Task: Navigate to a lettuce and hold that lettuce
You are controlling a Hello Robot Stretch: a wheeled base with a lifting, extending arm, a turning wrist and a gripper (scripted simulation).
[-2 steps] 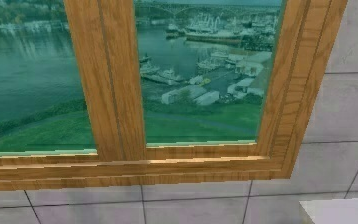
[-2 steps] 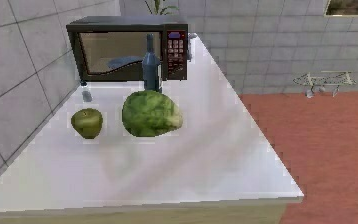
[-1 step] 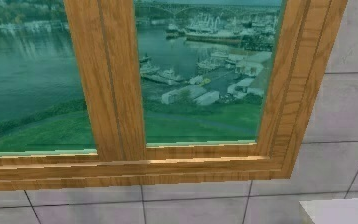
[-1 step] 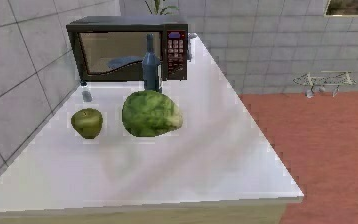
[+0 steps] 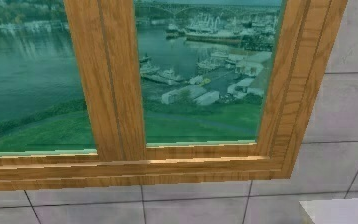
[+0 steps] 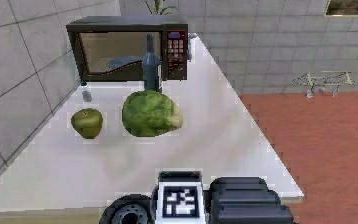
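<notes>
Green lettuce on white counter, apple at its nine o'clock; gripper's hold can't be told.

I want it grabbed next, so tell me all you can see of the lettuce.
The lettuce is a rounded, whole head of crinkled green leaves, paler toward its right. It rests on the white counter, nearer than the microwave, with a green apple apart from it at the view's left. A dark upright bottle stands just behind; whether they touch cannot be told.

2-pane wood window, grey tile wall; wht counter, red tile floor.
</notes>
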